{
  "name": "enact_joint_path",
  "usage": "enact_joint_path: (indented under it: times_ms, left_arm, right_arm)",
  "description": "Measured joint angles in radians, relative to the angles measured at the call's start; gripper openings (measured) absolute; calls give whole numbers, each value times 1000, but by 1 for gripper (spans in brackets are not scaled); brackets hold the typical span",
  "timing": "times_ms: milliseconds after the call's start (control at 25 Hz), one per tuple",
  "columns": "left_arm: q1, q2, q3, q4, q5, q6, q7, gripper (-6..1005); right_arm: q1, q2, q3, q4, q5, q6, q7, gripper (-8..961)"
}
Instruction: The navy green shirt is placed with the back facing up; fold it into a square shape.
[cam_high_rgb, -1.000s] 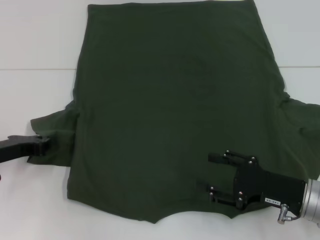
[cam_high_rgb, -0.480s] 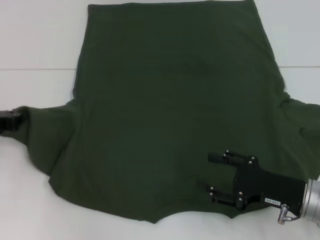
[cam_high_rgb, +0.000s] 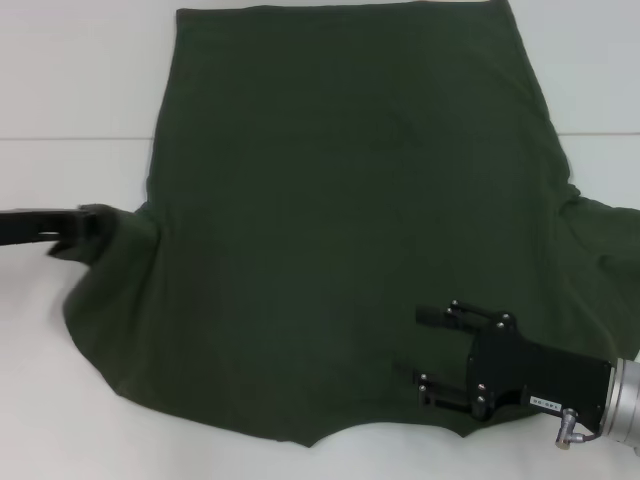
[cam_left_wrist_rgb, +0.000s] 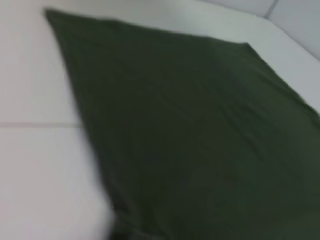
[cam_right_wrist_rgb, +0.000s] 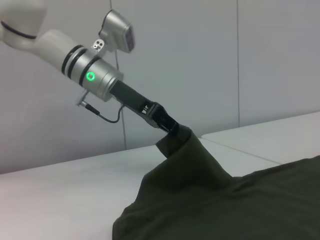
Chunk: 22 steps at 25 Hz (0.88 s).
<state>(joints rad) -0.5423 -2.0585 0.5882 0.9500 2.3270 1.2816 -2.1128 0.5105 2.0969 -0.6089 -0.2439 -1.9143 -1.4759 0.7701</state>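
The navy green shirt (cam_high_rgb: 340, 210) lies spread on the white table (cam_high_rgb: 70, 80) with its plain back up and its collar notch at the near edge. My left gripper (cam_high_rgb: 88, 228) is shut on the shirt's left sleeve and holds it raised off the table. The right wrist view shows that grip (cam_right_wrist_rgb: 175, 130) with the cloth (cam_right_wrist_rgb: 235, 200) hanging from it like a tent. My right gripper (cam_high_rgb: 427, 350) is open, its fingers apart, low over the shirt's near right part beside the collar. The left wrist view shows the blurred shirt (cam_left_wrist_rgb: 190, 125) and bare table around it.
A seam (cam_high_rgb: 60, 138) runs across the table top. The shirt's right sleeve (cam_high_rgb: 605, 240) lies flat at the right edge. Bare table shows to the left (cam_high_rgb: 40, 380). A grey wall (cam_right_wrist_rgb: 200, 60) stands behind the table.
My left gripper first pulled the left sleeve out to the left, then moved back right toward the shirt's body with the sleeve lifted. The right arm has not moved.
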Motion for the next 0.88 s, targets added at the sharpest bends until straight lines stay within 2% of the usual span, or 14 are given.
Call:
enact_joint_path:
  times_ms: [160, 360, 440, 640, 880]
  left_arm:
    - [-47, -11, 78, -3, 3, 49, -176, 19]
    - [-88, -47, 94, -23, 4, 35, -274, 29]
    - [-98, -53, 94, -45, 4, 18, -298, 36]
    - [-112, -43, 74, -170, -22, -52, -357, 57]
    - [-104, -28, 21, -326, -220, -21, -286, 270]
  right_arm:
    - [-1, 0, 0, 0, 0, 0, 0, 774]
    - [-1, 1, 0, 0, -2, 0, 0, 774]
    - [-1, 2, 0, 1, -3, -3, 0, 774]
    - [-6, 2, 0, 1, -4, -5, 0, 774]
    - [-8, 2, 0, 2, -4, -6, 0, 774]
